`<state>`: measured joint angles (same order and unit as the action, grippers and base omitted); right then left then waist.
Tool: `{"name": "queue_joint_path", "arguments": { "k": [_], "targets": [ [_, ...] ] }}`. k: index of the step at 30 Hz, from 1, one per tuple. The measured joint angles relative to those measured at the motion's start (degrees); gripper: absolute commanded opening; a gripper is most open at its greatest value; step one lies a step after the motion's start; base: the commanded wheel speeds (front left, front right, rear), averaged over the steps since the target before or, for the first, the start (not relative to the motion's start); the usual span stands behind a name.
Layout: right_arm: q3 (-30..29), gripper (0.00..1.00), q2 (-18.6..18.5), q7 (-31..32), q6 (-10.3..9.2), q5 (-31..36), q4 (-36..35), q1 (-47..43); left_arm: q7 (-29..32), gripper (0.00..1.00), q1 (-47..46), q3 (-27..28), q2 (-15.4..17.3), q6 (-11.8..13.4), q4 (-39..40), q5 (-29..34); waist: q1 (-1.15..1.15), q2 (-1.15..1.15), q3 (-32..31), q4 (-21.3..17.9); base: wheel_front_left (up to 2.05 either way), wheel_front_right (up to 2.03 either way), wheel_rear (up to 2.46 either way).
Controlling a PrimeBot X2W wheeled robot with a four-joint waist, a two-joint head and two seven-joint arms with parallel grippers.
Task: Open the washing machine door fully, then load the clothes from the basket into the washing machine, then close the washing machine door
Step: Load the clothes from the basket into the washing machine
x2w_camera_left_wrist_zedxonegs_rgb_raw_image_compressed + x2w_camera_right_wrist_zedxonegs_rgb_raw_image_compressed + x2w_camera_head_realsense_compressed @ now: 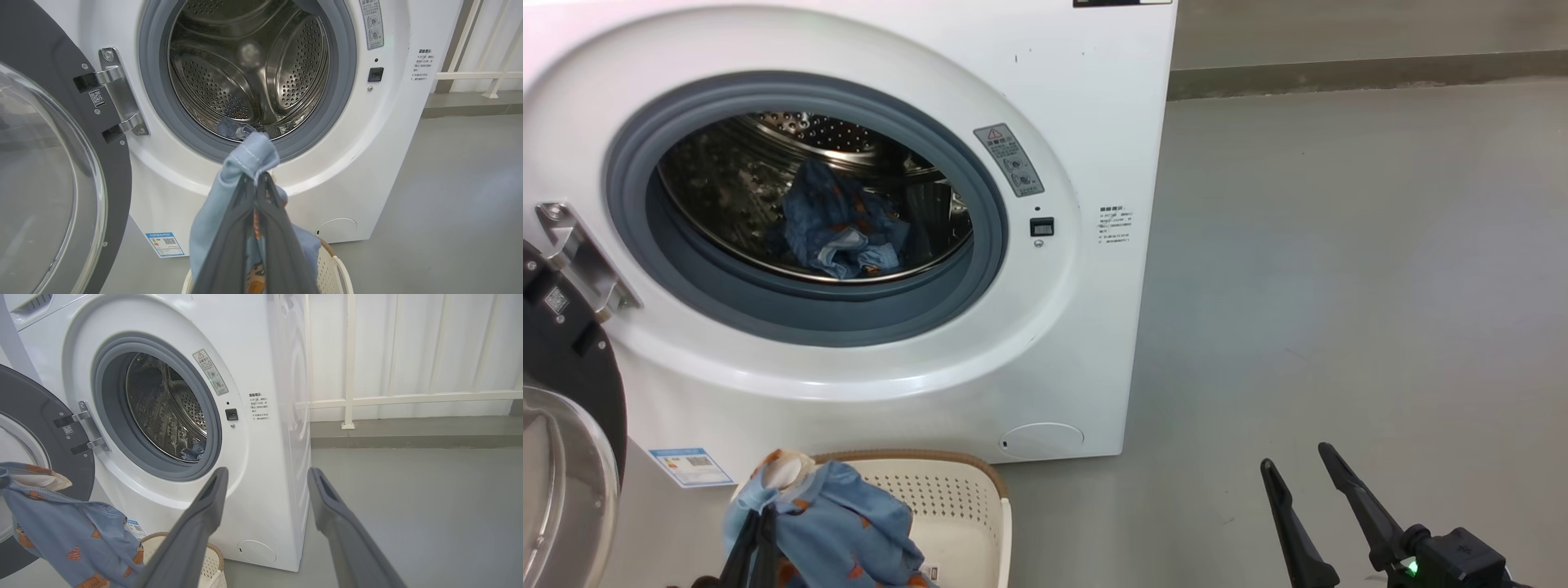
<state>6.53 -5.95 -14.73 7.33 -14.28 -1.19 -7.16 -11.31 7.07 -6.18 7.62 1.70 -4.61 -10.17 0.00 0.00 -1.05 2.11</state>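
The white washing machine (1062, 98) stands with its black glass door (564, 425) swung wide to the left on a steel hinge. Blue clothes (845, 224) lie inside the steel drum. My left gripper (257, 177) is shut on a light blue printed garment (829, 523), hanging just above the cream basket (964, 506) in front of the machine. In the right wrist view the same garment (69, 535) hangs at the lower left over the basket (210, 561). My right gripper (1298, 461) is open and holds nothing, low over the floor to the right of the machine.
Bare grey floor (1339, 269) stretches right of the machine. A white railing (408, 398) and a low kerb run along the back wall. The open door (53, 183) takes up the space at the machine's left.
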Motion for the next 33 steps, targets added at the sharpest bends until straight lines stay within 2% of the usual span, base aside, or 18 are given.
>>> {"name": "queue_joint_path", "arguments": {
  "k": [23,33],
  "targets": [
    [-0.1,1.00,0.5,0.0,0.00,0.0,0.1,0.0,0.2,0.00,-0.3,-0.7,0.8,0.2,0.5,-0.8,0.00,0.00,0.4,-0.4,0.00,0.00,0.00],
    [0.4,1.00,0.3,0.0,0.00,0.0,0.1,0.2,-0.5,0.00,-8.6,0.3,0.5,0.2,-6.9,-3.4,0.01,0.00,3.2,-1.0,0.00,0.00,0.00]
  ]
}}
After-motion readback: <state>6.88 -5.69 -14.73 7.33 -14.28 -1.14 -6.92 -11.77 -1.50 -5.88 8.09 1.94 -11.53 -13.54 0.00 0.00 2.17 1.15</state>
